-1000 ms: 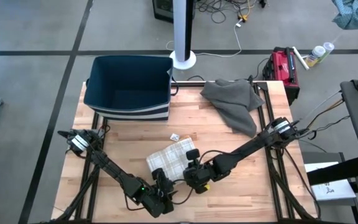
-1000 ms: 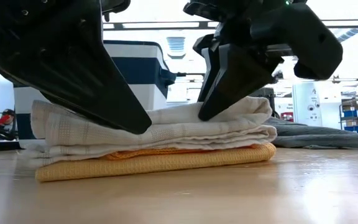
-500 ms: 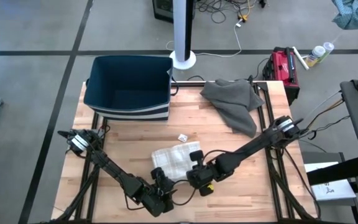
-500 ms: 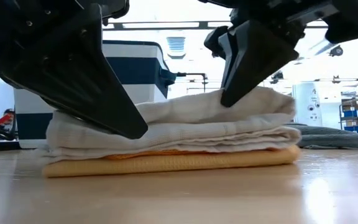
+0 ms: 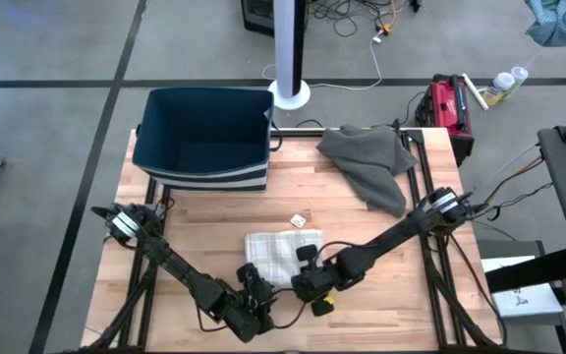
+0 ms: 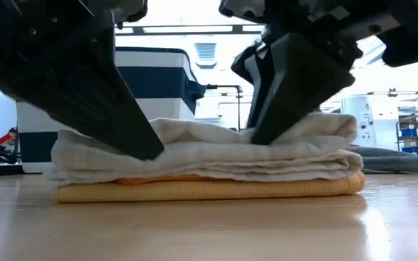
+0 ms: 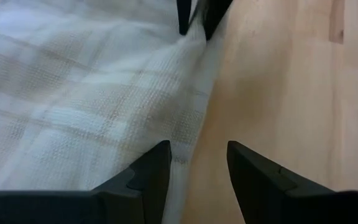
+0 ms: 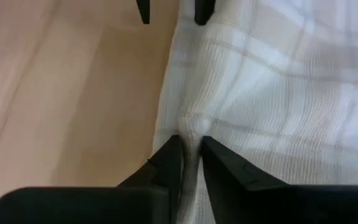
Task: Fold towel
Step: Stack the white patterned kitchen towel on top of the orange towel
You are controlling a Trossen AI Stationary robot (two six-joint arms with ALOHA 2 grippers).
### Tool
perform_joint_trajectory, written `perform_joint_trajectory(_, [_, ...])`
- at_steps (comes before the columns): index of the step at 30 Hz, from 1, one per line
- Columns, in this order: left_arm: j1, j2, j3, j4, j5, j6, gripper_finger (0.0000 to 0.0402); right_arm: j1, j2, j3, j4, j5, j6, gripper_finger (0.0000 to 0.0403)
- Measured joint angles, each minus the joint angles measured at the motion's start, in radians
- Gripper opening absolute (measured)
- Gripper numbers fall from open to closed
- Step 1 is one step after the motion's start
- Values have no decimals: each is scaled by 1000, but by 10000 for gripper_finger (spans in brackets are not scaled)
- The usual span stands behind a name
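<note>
Left gripper [image 7: 196, 163] is sitting at the near edge of the folded towel [image 5: 281, 252], fingers parted, one over the cloth, one off it. Right gripper [image 8: 190, 155] is facing it along the same edge, fingers pinching a ridge of towel.

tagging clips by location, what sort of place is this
Probably a robotics lab or workshop: a butcher-block table on a grey concrete floor, loose cables and a red toolbox beside it, and storage shelves in the room behind.
</note>
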Motion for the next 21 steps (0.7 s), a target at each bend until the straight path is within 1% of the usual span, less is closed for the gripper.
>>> perform_joint_trajectory(2, [-4, -20, 0, -37, -10, 1, 153, 8, -5, 4, 5, 37, -2, 73])
perform_joint_trajectory(6, [-12, -78, 0, -102, -62, 15, 153, 35, -11, 8, 53, 97, 5, 102])
perform_joint_trajectory(9, [-21, -119, 0, -102, -90, 42, 153, 58, -11, 7, 105, 136, 7, 123])
perform_joint_trajectory(14, [-40, -133, 0, -95, -98, 50, 153, 78, -11, 7, 194, 287, 58, 148])
perform_joint_trajectory(17, [-52, -108, 1, -47, -101, 38, 153, 78, 2, -1, 249, 301, 67, 156])
perform_joint_trajectory(21, [-61, -45, 1, 42, -85, 36, 153, 77, 56, -18, 317, 287, 69, 160])
